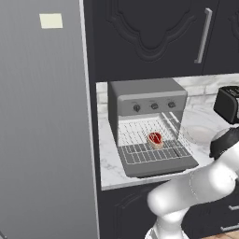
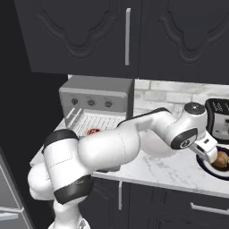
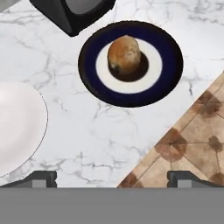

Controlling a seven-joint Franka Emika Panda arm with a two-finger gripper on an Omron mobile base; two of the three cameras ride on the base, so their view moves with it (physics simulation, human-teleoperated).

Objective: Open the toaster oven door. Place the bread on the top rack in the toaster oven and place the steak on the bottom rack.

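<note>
1. Pincer [image 3: 112,177]: two dark tips rise at the bottom of the hand view, spread wide apart with nothing between them. It hangs above the marble table [image 3: 87,135], clear of it, close to the table edge where the tiled floor [image 3: 192,140] shows.
2. Bread [image 3: 124,54]: round brown bun sitting in the white centre of a dark blue plate [image 3: 168,61], ahead of the pincer and apart from it. In the right base view the bread [image 2: 222,159] lies on the plate [image 2: 206,166] at the far right of the table, with the hand just beside it.
3. Black toaster [image 3: 72,13]: stands just beside the plate; seen also at the right in the left base view [image 1: 228,103].
4. White bowl [image 3: 17,127]: on the table to one side of the pincer, well apart from the plate. In the left base view the bowl [image 1: 198,128] sits between oven and toaster.
5. Oven [image 1: 147,95]: gray box at the left end of the table, three dark knobs in a row on its panel.
6. Door [image 1: 161,167]: folded down flat, fully open, reaching toward the table edge.
7. Bottom rack [image 1: 154,151]: wire grid drawn out over the door.
8. Steak [image 1: 155,138]: red piece with a pale rim, resting on the bottom rack near its middle.
9. Top rack: cannot tell its position from these views.
10. Dark cabinets [image 1: 154,32] hang above; a tall gray panel [image 1: 42,130] stands left of the oven.
</note>
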